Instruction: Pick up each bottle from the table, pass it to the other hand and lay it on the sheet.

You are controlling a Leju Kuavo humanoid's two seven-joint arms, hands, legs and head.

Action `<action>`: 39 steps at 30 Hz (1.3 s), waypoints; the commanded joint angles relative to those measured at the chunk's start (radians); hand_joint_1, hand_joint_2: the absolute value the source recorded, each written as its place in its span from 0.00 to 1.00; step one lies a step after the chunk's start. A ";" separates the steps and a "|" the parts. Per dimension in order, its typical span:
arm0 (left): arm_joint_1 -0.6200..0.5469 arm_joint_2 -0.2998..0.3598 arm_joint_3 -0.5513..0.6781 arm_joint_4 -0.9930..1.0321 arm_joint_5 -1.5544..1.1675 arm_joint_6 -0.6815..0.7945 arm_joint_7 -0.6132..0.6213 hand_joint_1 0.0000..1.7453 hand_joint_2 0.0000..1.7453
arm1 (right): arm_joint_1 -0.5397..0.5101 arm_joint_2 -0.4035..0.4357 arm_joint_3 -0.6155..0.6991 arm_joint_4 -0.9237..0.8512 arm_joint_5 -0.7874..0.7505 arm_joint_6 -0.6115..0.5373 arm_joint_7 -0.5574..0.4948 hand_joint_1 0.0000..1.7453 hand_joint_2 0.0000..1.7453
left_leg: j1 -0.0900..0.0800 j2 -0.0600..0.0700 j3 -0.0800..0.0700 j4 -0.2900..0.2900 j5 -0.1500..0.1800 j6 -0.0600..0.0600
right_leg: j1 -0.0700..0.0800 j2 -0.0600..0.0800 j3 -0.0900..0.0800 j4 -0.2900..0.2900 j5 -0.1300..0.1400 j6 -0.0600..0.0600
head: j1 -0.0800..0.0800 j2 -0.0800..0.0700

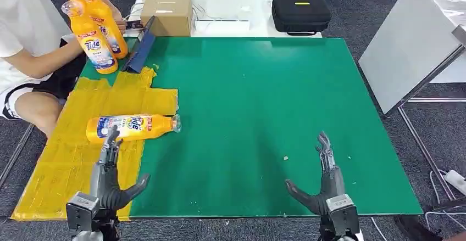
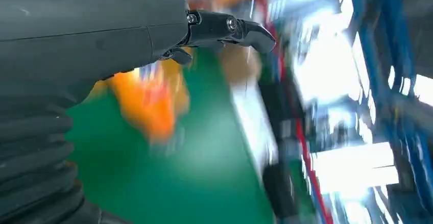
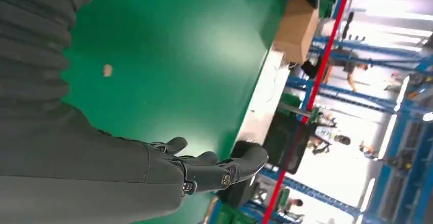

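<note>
1. Orange Tide bottle (image 1: pixel 132 127) lies on its side on yellow sheet (image 1: pixel 66 158), cap end over green bench (image 1: pixel 264 120).
2. Left hand (image 1: pixel 110 178) empty, fingers spread, fingertips well above the lying bottle.
3. Right hand (image 1: pixel 324 180) empty, fingers apart, above bench.
4. Standing Tide bottles (image 1: pixel 96 32) at far left corner, near a person (image 1: pixel 22 60).

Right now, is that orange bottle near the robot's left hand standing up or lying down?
Lying down. The orange detergent bottle rests on its side on the yellow sheet, cap pointing toward the green mat.
</note>
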 commanded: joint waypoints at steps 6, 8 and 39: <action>-0.003 -0.043 0.095 0.071 0.070 -0.208 0.025 0.00 1.00 | 0.001 0.061 -0.047 0.002 0.028 0.009 0.008 0.00 1.00 | 0.001 -0.002 0.006 0.000 0.000 0.001 | 0.001 0.000 0.013 -0.001 -0.002 -0.001 | 0.000 0.000; -0.008 -0.048 0.093 0.086 0.093 -0.264 0.040 0.00 1.00 | -0.022 0.068 -0.020 0.026 0.042 -0.002 0.018 0.00 1.00 | 0.001 0.000 0.008 0.001 -0.001 0.000 | 0.001 0.002 0.014 -0.001 -0.002 -0.001 | 0.000 0.000; -0.126 -0.084 0.009 0.228 0.057 -0.132 0.079 0.00 1.00 | -0.101 0.071 0.151 0.127 0.129 -0.132 0.072 0.00 0.00 | 0.002 -0.002 0.009 0.001 0.000 0.000 | 0.001 0.001 0.013 -0.001 -0.002 -0.002 | 0.000 0.000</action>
